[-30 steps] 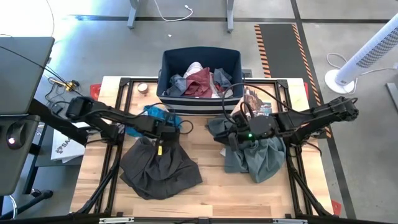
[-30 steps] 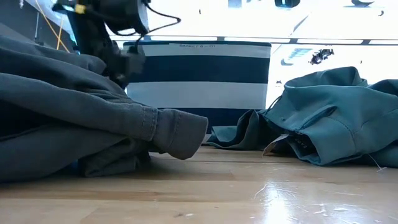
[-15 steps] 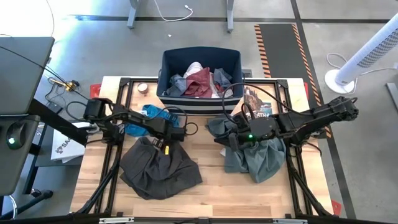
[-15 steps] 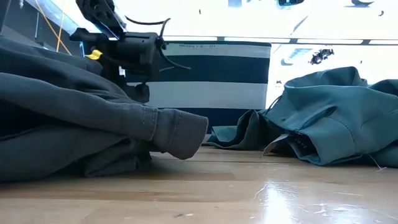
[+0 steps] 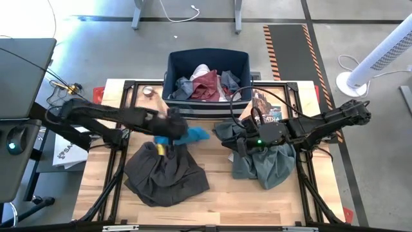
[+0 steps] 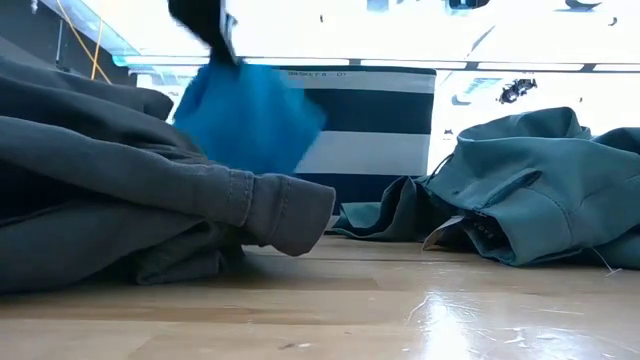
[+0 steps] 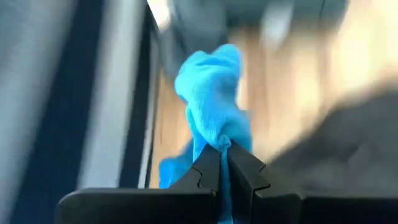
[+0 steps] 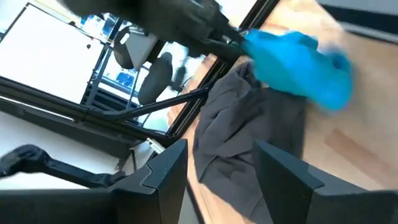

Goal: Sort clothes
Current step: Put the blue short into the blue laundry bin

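Observation:
My left gripper point(image 5: 168, 131) is shut on a bright blue piece point(image 5: 191, 135) in the air in front of the bin, above the far edge of the dark grey-brown trousers point(image 5: 164, 174). The trousers lie crumpled on the left half of the table. The low view shows the blue piece point(image 6: 250, 115) hanging under the gripper point(image 6: 205, 22). My right gripper point(image 5: 239, 143) hovers open over the grey-green shirt point(image 5: 265, 162), which lies heaped on the right half. Nothing is between its fingers point(image 8: 221, 171). My left gripper pinches a bunched part of the blue piece point(image 7: 215, 138) between its two fingers, which slant downward. How many layers it has cannot be seen. The cloth is lifted clear of the table and hangs slack beyond and below the fingertips point(image 7: 239, 163).
The navy bin with white stripes point(image 5: 174, 61) stands at the table's far edge, holding maroon, white and grey pieces. A small round object point(image 5: 147, 91) and a printed booklet point(image 5: 265, 104) lie near the far edge. Bare wood point(image 5: 222, 200) shows between the two heaps and along the near edge.
My left gripper has shut on the blue piece, which lay on the table to the left of the bin's front. It has then risen and rolled. The blue piece is now lifted clear and has swung toward the table's right, in front of the bin.

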You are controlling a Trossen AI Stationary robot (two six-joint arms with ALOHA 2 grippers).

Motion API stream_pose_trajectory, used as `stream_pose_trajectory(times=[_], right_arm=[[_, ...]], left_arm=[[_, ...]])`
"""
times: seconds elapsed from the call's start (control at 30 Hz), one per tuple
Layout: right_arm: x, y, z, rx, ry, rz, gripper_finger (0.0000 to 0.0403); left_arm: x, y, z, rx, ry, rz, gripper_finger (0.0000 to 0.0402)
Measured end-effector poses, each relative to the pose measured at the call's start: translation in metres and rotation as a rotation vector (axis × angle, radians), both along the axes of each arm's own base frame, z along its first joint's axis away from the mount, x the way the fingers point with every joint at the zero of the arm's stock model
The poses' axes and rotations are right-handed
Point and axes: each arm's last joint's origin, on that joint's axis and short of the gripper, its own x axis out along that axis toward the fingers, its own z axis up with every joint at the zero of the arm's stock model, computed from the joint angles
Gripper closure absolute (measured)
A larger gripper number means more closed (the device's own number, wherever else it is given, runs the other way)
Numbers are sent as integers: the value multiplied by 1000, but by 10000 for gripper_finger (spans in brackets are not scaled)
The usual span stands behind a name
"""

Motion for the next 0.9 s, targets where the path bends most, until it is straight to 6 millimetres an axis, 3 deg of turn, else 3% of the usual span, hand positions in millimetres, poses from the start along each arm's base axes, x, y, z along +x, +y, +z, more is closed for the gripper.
stream_pose_trajectory(times=[0.17,0.3,0.47,0.9], right_arm=[[0,-1,0,-68,-4,-6,225],[1,-1,4,-128,-37,9,225],[3,0,9,-176,-91,29,225],[8,-16,10,-161,-101,38,225]], left_arm=[[-38,0,77,-180,-406,85,399],[-63,3,106,-274,-615,105,400],[-76,6,119,-288,-738,172,400],[-69,8,125,-258,-824,239,401]])
